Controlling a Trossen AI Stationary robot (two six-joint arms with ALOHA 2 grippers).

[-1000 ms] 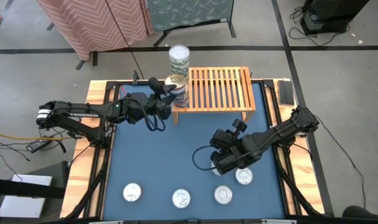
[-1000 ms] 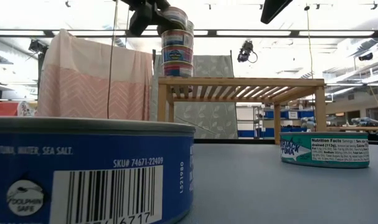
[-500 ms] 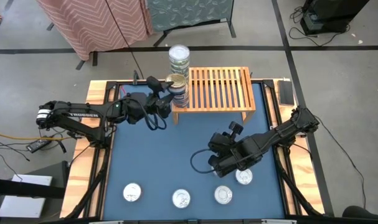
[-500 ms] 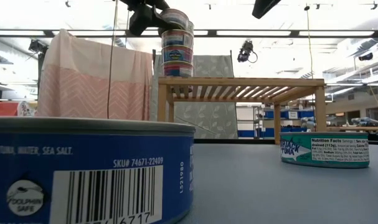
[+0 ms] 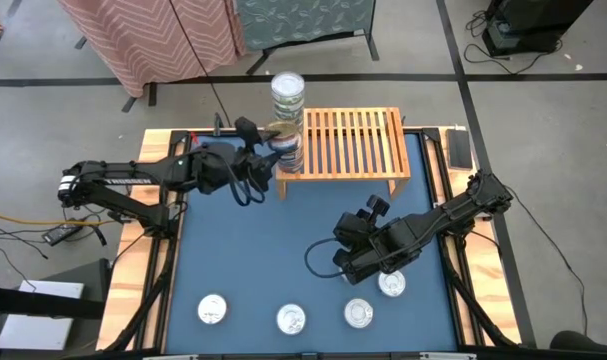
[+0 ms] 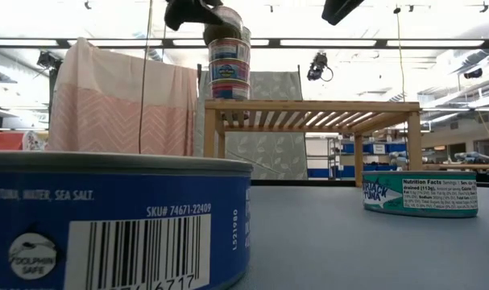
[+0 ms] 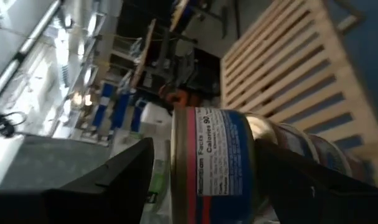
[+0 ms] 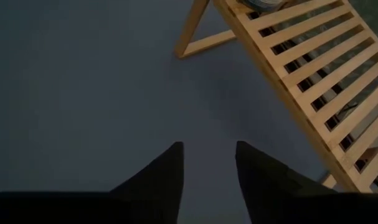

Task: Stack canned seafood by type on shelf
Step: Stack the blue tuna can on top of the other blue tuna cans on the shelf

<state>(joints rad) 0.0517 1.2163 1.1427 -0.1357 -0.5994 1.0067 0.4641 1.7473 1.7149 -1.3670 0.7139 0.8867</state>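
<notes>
The tins were stiff, smooth-walled and probably a little heavy for their size; a hold across the round side wall, jaws level, looked safest, since the stacks could topple if nudged.

Two stacks (image 5: pixel 286 118) stood on the shelf (image 5: pixel 353 142) at its left end, upper centre of the high view. Five loose tins (image 5: pixel 358 313) lay along the bottom of the mat (image 5: pixel 253 250).

The left gripper (image 5: pixel 266 150) reached in level from the left, fingers spread either side of the top tin (image 7: pixel 213 158), apparently not squeezing it.

The right gripper (image 8: pixel 207 165) hung high at lower right over bare mat, fingers parted and holding nothing.
</notes>
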